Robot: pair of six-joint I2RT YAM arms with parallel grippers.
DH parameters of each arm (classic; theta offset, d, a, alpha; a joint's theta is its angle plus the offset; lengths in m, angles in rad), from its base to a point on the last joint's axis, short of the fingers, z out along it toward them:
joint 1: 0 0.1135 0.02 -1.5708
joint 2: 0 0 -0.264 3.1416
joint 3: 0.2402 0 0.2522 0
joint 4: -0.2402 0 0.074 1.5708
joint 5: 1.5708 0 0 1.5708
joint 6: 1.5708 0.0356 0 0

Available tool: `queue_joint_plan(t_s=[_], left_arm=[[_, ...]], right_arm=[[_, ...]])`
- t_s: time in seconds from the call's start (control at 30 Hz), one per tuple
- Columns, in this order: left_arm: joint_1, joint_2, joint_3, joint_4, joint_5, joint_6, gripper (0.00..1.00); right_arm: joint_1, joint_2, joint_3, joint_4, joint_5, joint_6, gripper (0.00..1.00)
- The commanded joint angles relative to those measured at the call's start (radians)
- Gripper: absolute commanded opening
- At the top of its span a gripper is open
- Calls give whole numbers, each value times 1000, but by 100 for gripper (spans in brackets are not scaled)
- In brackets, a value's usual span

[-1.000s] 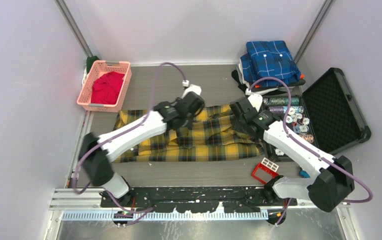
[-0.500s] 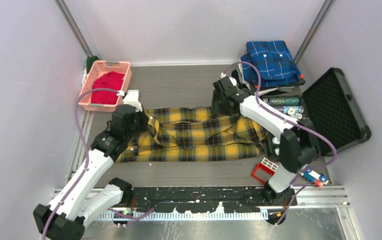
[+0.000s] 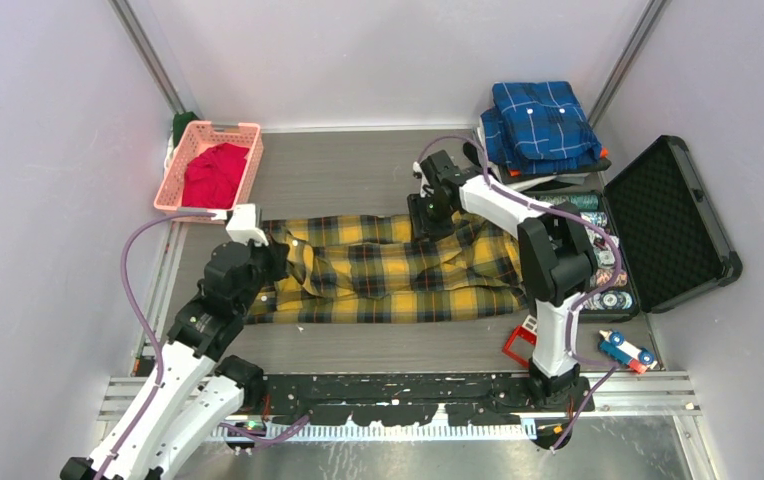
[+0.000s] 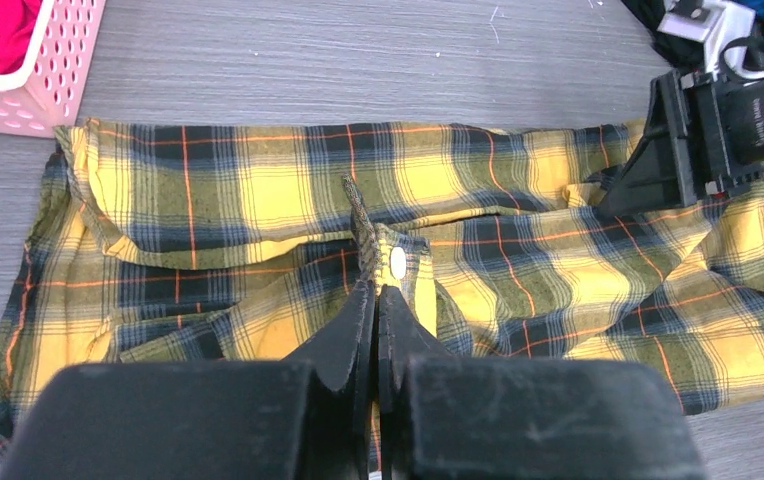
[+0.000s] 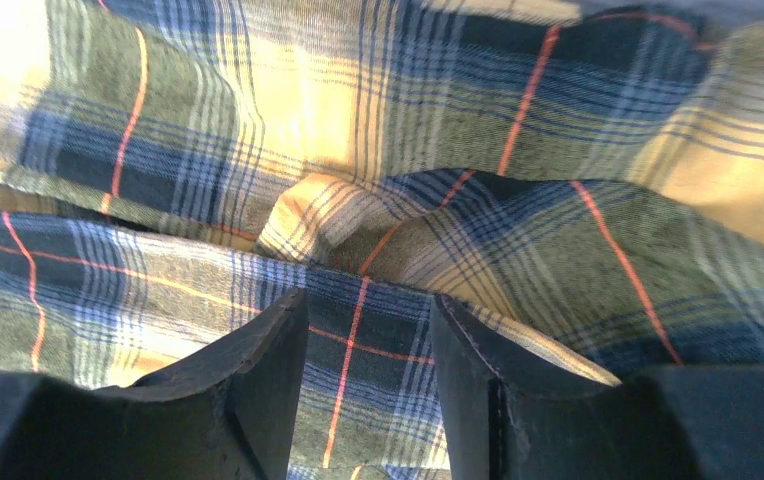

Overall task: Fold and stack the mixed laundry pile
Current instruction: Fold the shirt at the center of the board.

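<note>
The yellow-and-black plaid shirt (image 3: 398, 270) lies spread across the middle of the table. My left gripper (image 3: 276, 256) is over its left part, shut on the raised button edge (image 4: 396, 262) of the shirt. My right gripper (image 3: 426, 218) presses down on the shirt's far edge. Its jaws stand open, with rumpled plaid cloth (image 5: 368, 340) between the fingers but not pinched. The red T-shirt (image 3: 213, 172) lies bunched in the pink basket (image 3: 180, 192) at the far left.
A folded blue plaid shirt (image 3: 541, 120) sits on a stack at the far right. An open black case (image 3: 670, 215) with poker chips (image 3: 583, 212) lies along the right side. A red toy frame (image 3: 528, 342) and a toy car (image 3: 626, 351) lie near the front right.
My left arm has swung back to the left, drawing the shirt's button edge with it. My right arm moved to the shirt's far edge and its jaws opened wider.
</note>
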Motion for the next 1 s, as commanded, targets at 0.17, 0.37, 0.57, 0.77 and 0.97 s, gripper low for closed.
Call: queue_joint_plan(t_s=[0.17, 0.37, 0.57, 0.77, 0.97], left_arm=[[5, -66, -19, -7, -8, -31, 0], [5, -88, -30, -20, 7, -37, 0], [5, -91, -36, -16, 27, -41, 0], [5, -114, -29, -16, 21, -36, 0], [5, -148, -12, -24, 4, -24, 0]], right_arm=[[-76, 85, 90, -38, -230, -135, 56], [-97, 145, 182, -82, -340, -203, 57], [-91, 214, 269, -149, -530, -260, 58], [-88, 289, 339, -262, -595, -314, 53], [-87, 277, 322, -276, -620, -340, 43]])
